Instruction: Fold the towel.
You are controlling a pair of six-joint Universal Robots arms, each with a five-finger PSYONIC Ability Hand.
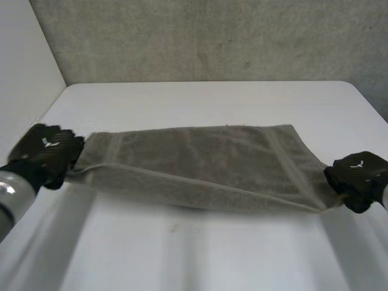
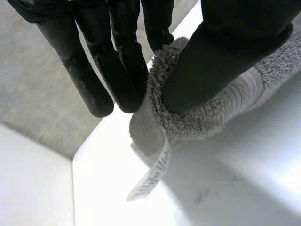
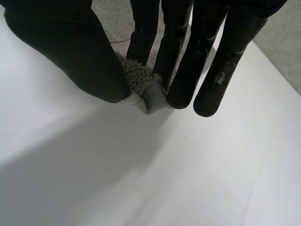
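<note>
Nearest you in the head view is bare white bench (image 1: pixel 200 254), with the left arm (image 1: pixel 12 194) coming in at the near left corner. Grey towel (image 1: pixel 200 163) is stretched across the middle of the bench, long side running left to right, between the two hands. Left hand (image 1: pixel 45 151) sits at the towel's left end. Right hand (image 1: pixel 361 179) is at its right near corner, where the cloth narrows to a point going into the hand. You see a crease line running along the towel's length and a dark shadow under its near edge. Cannot tell how much of it rests on the bench. Grey wall (image 1: pixel 212 36) stands behind the far edge.

Left wrist view: you have the left hand (image 2: pixel 235 33) clamped on the towel (image 2: pixel 211 113). Thumb (image 2: pixel 207 70) presses into a bunched hem and squeezes it against the straight fingers (image 2: pixel 89 84). White label (image 2: pixel 153 176) hangs from the towel's edge just under the pinch, print too blurred to read. Bench (image 2: pixel 235 188) lies beneath.

Right wrist view: right hand (image 3: pixel 47 28) is clamped too. Thumb (image 3: pixel 94 75) and straight fingers (image 3: pixel 188 80) pinch a small tuft of towel (image 3: pixel 146 89) corner between them, and the tuft pokes out just past the thumb tip. Bench (image 3: pixel 211 179) lies under the hand; cannot tell if the fingertips touch it.
</note>
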